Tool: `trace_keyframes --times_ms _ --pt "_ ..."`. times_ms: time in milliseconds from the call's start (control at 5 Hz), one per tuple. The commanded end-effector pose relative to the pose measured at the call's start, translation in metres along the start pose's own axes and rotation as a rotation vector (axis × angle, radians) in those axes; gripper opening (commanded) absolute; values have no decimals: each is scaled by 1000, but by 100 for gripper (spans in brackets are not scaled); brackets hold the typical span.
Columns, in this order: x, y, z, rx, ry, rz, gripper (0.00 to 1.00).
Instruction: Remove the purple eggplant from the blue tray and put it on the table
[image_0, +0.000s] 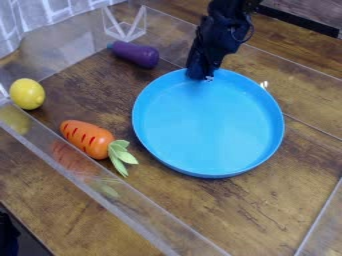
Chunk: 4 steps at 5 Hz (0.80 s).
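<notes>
The purple eggplant (134, 54) lies on the dark wooden table (80, 100), up and to the left of the blue tray (209, 124), not inside it. The tray holds nothing. My black gripper (201, 73) points down at the tray's far rim with its fingers shut together and nothing showing between them. A short stretch of bare wood separates it from the eggplant on its left.
An orange carrot (90, 139) with green leaves lies left of the tray near the front. A yellow lemon (26, 94) sits at the far left. Clear acrylic walls (54, 45) edge the table along the left and front.
</notes>
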<state>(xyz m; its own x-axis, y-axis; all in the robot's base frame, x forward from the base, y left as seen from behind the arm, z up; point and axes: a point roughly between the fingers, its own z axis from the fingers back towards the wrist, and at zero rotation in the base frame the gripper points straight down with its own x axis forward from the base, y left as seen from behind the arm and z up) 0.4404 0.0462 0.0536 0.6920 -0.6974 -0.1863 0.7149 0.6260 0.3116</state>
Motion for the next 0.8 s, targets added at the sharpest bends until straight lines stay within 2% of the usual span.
trace_keyframes --times_ms 0,200,400,600 --pt "-9 22 18 55 -23 26 0" --pt "-13 23 13 51 -9 24 0" --pt "-16 24 7 46 5 23 100" --pt "-17 20 5 43 8 14 0"
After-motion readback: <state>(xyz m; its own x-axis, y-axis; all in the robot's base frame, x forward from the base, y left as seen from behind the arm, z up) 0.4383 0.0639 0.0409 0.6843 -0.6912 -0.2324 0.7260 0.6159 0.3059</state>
